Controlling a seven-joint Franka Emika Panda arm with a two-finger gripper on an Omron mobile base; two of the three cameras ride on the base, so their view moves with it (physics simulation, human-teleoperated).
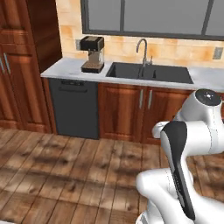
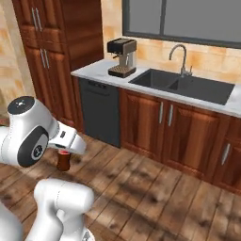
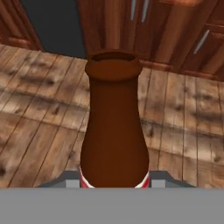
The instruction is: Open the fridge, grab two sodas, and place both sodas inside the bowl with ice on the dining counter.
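Two fingers [image 3: 114,183] clamp one soda [image 3: 114,127] low on its body, at the red label, neck pointing away from the hand. It rides neck down above the wood floor [image 1: 65,175], apparently in transit between fridge and bowl. Beyond stand the sink [image 1: 148,73] and coffee machine [image 1: 92,54].

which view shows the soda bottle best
The hand view: the dark brown glass soda bottle with a red label stands large between the jaws, neck and open mouth plain, label edge at the bottom. The right base view catches its neck end under the white arm. The left base view adds nothing on it.

Coffee machine [image 1: 92,54] left of sink [image 1: 148,72]
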